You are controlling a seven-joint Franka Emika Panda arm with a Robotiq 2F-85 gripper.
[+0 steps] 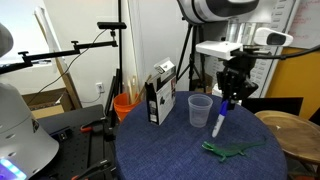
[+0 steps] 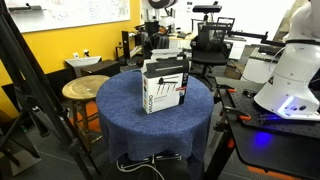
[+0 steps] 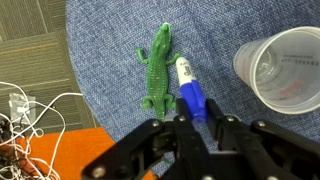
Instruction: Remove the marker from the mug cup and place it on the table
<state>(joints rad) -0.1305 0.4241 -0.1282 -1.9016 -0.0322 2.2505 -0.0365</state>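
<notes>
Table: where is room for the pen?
The blue cloth table is bare in front of the black and white box, beside the green toy lizard. Crowded: between lizard and clear plastic cup, where the fingers hold the blue capped marker.

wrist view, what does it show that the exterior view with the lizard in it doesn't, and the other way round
Only the wrist view: white cables on the carpet beside the table, and a look down into the open mouth of the cup. Only that exterior view: the black-and-white box and the wooden table. Both: the gripper shut on the marker, which is outside the cup, and the green lizard lying on the blue cloth.
</notes>
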